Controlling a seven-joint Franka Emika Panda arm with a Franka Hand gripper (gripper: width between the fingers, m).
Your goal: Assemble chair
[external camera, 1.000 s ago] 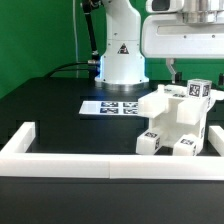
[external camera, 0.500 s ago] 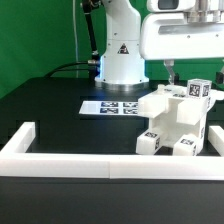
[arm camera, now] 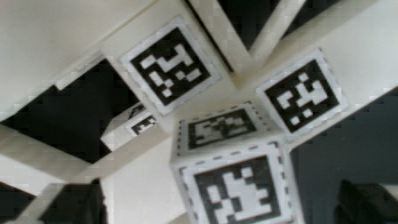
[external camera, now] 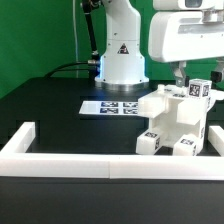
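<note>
The chair (external camera: pixel 178 122), partly joined, stands on the black table (external camera: pixel 55 110) toward the exterior view's right, a stepped stack of white blocks carrying black-and-white square tags (arm camera: pixel 173 65). Its lowest blocks sit just behind the low white barrier wall (external camera: pixel 90 166), which runs along the near edge and turns back at both ends, so that the chair lies within its bounds. The marker board (external camera: pixel 113 107) lies flat on the table beside the chair, between it and my arm's white base (external camera: pixel 121 58). A green backdrop (external camera: pixel 40 30) closes the room behind.

My gripper (external camera: pixel 181 74) hangs just above the chair's upper rear blocks. My wrist housing is cut off by the frame's edge, and both fingers show beneath it. The wrist view is filled by blurred tagged faces and dark gaps between the white struts. My jaws stand wide, not closed on a part.
</note>
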